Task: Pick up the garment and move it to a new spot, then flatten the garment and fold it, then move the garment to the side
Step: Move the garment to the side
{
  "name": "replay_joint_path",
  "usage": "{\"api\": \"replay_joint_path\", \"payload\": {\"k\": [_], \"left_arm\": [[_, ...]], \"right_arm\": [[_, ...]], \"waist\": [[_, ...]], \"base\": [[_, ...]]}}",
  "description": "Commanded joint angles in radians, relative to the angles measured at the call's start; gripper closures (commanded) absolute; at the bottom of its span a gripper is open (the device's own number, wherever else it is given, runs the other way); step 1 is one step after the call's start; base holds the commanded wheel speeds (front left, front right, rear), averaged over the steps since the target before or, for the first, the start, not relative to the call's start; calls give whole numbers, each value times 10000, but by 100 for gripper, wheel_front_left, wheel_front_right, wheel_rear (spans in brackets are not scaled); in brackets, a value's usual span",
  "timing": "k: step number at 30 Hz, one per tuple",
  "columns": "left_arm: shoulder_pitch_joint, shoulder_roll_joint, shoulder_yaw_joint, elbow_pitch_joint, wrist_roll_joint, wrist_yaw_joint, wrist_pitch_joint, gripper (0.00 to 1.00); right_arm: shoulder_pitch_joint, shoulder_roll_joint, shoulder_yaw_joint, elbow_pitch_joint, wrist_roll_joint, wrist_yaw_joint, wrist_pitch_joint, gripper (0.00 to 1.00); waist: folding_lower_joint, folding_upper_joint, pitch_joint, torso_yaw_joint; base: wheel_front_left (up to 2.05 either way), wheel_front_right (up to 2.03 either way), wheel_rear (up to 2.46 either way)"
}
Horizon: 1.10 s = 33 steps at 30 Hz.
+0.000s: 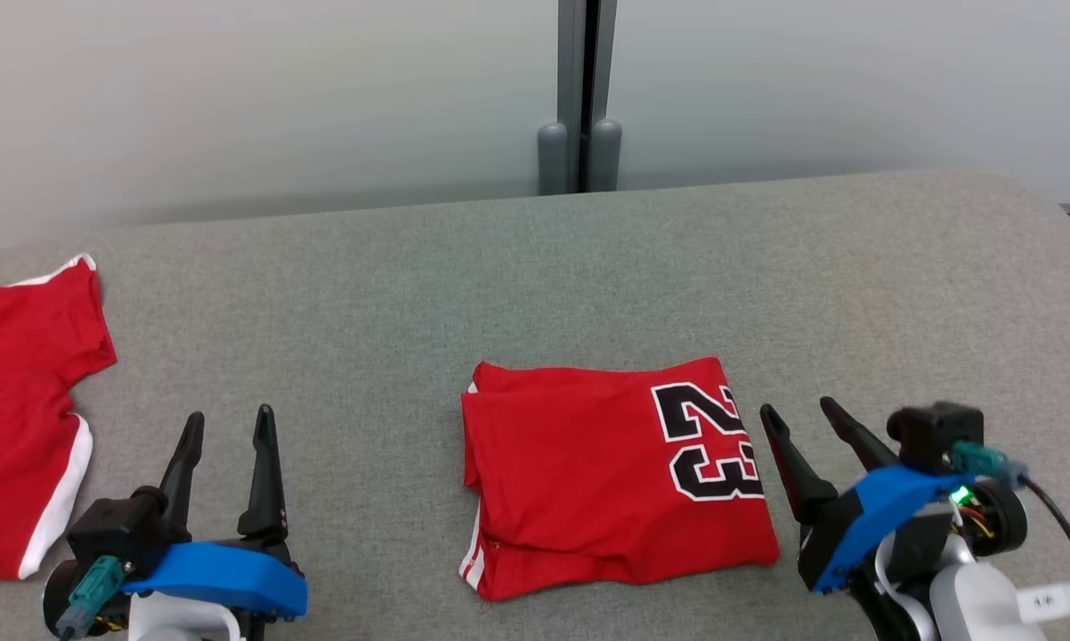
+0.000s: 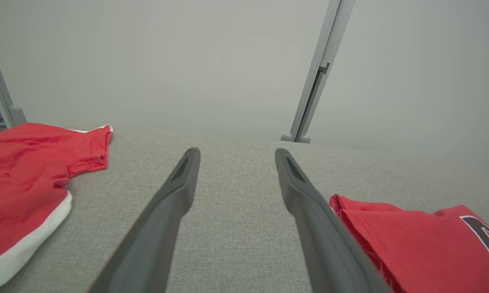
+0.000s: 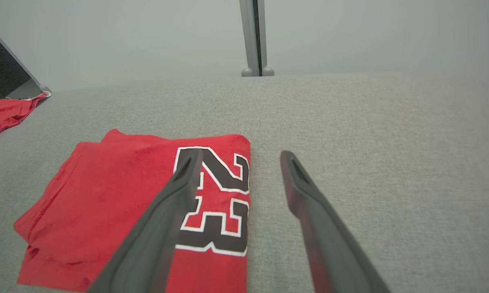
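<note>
A red garment (image 1: 606,476) with a black "23" lies folded into a rectangle on the grey table (image 1: 535,267), near its front edge at the centre. My right gripper (image 1: 800,411) stands open just right of the garment's number edge, with nothing between its fingers. From the right wrist camera, the garment (image 3: 118,203) lies left of and under my left finger. My left gripper (image 1: 231,420) stands open and empty at the lower left, well apart from the garment. The left wrist view shows the garment's corner (image 2: 411,236) at its lower right.
A second red garment with white trim (image 1: 23,409) lies spread at the table's left edge, also visible as red cloth (image 2: 25,171) in the left wrist view. A grey post (image 1: 579,98) stands behind the table's far edge against a pale wall.
</note>
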Motion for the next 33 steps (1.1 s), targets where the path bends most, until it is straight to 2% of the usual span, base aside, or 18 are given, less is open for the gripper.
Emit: {"api": "replay_joint_path", "payload": {"k": [1,5,9,16,22,23,24,25,30,33], "left_arm": [[-151,84,58,-64,11,34,5,0],[-287,135,68,-255,51,73,35,0],[-534,137,-29,-368,134,32,78,0],[-842,42,-158,-396,189,-29,58,0],[-937,-48,-161,-275,187,-87,-27,0],[-959,-62,-164,-259,187,-103,-44,0],[-978,-60,-172,-242,194,-125,-60,0],[-1013,-63,-175,-218,207,-147,-65,0],[-1170,-30,-129,-219,246,-202,-103,0],[-1264,43,-22,-281,241,-244,-147,0]], "right_arm": [[-287,56,-21,13,180,6,307,0],[-860,78,43,486,292,6,2233,0],[-1502,101,-87,1251,91,7,3479,0],[-2195,128,-176,2683,-79,7,4425,0],[-2419,200,360,3446,37,18,4519,0],[-2450,225,519,3549,141,21,4608,22],[-2474,253,715,3586,260,32,4646,80],[-2532,266,905,3560,364,35,4624,100],[-3121,-569,1796,2922,590,15,4243,100],[-3617,-1403,2503,2344,639,1,4172,100]], "waist": [[1,0,103,43],[1,0,442,144],[1,0,772,350],[1,0,1178,695],[1,0,1404,726],[1,0,1436,707],[1,0,1463,683],[1,0,1491,654],[1,0,1631,360],[1,0,1740,2]], "base": [[0,0,0],[0,0,0],[0,0,0],[0,0,0],[0,0,0],[0,0,0],[0,0,0],[0,0,0],[0,0,0],[0,0,0]]}}
